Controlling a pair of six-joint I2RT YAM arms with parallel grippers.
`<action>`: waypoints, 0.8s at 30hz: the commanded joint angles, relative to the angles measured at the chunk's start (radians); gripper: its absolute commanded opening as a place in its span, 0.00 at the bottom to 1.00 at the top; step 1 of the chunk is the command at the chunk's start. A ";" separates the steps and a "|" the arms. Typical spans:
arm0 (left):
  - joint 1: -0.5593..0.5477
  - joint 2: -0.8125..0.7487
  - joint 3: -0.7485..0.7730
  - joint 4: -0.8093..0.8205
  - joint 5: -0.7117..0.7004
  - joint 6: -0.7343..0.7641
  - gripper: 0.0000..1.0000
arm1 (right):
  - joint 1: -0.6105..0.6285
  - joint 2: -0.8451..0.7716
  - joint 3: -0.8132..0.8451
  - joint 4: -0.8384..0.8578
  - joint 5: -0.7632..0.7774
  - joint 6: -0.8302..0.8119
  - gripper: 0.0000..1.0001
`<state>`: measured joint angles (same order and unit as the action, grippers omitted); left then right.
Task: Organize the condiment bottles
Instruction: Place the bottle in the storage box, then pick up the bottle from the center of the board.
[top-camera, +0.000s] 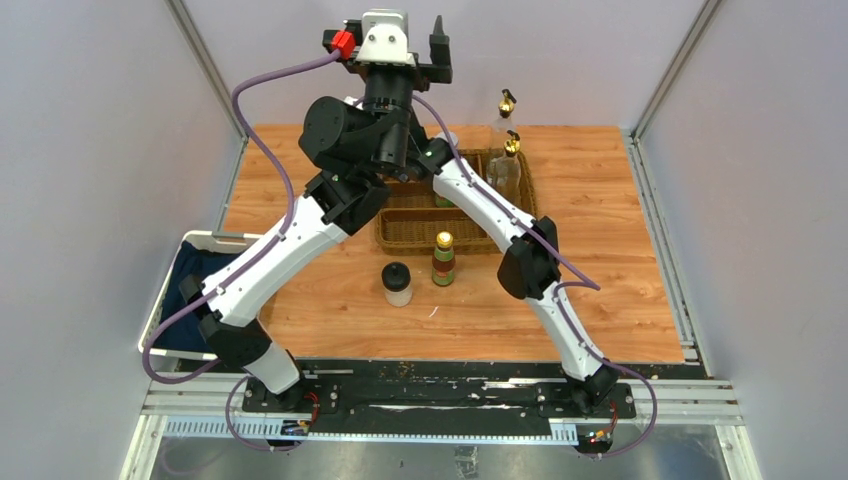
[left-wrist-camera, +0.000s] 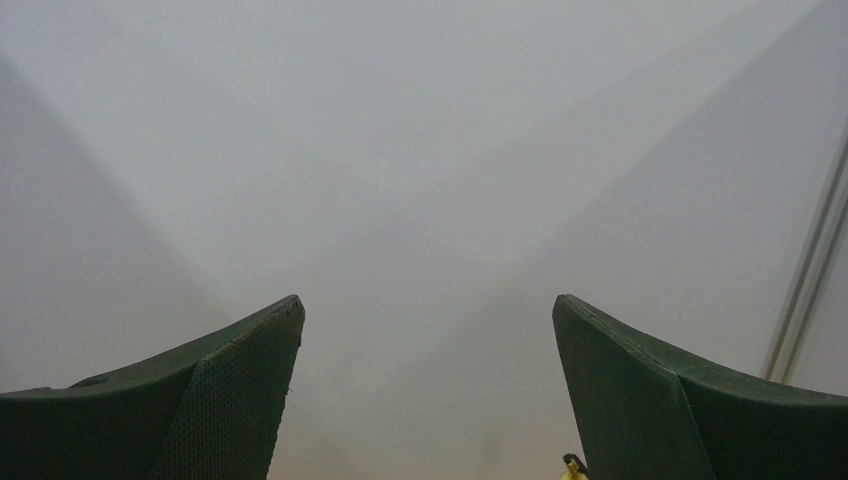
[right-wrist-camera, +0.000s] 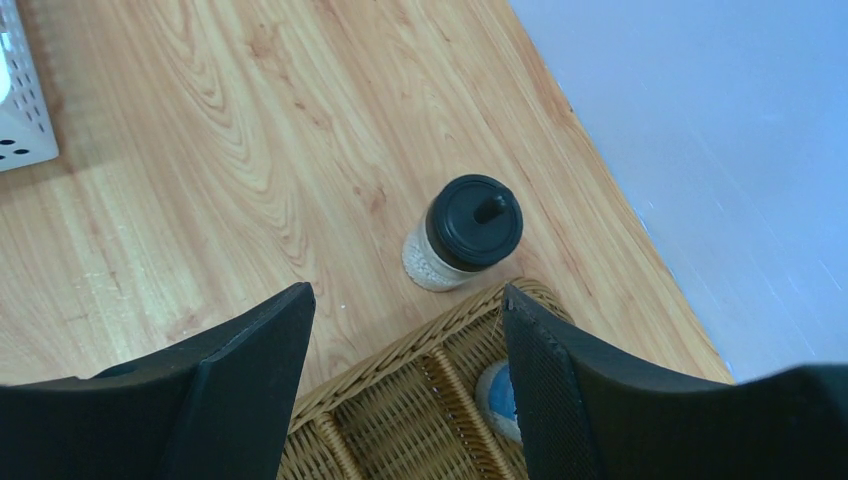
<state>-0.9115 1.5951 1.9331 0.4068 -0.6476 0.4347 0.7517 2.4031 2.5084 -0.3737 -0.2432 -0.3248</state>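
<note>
A: While the right gripper (right-wrist-camera: 405, 298) hangs above the corner of the wicker tray (right-wrist-camera: 420, 340), what do we have below it?

B: A black-lidded jar (right-wrist-camera: 465, 232). It stands upright on the table (right-wrist-camera: 200, 150), just beside the outer rim of the tray and near the table's edge. The claw is partly open and holds nothing.

A: And the left gripper (left-wrist-camera: 428, 303)?

B: It is lifted high and faces the bare wall. Its jaws stand far apart, with nothing between them.

A: How should we take this jar?

B: We judge it light and rigid, with pale grains inside. The body is round and smooth, so it may slip or turn between the pads. We would close on the body below the lid, not on the small knob on top. We would also keep it upright, because we cannot tell if the lid is tight.

A: What else is waiting?

B: In the top view a second jar (top-camera: 397, 284) and a sauce bottle (top-camera: 443, 258) stand close together on the table, in front of the tray. The near cruet (top-camera: 508, 170) seems to be in the tray's right part and the far cruet (top-camera: 505, 115) just behind it, but we cannot tell exactly. They look like glass and are tall, so probably easy to tip.
</note>
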 joint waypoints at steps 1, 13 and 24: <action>-0.007 -0.032 -0.017 0.026 -0.009 -0.006 1.00 | 0.017 0.022 0.026 0.008 -0.022 -0.028 0.72; 0.000 0.033 0.066 0.015 -0.089 0.063 1.00 | 0.028 -0.020 -0.058 0.047 0.071 -0.074 0.72; 0.175 0.278 0.593 -0.488 -0.064 -0.268 1.00 | 0.038 -0.334 -0.374 0.036 0.211 -0.101 0.73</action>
<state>-0.8146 1.8107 2.4035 0.1562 -0.7105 0.3500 0.7727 2.2444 2.2208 -0.3519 -0.1101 -0.4049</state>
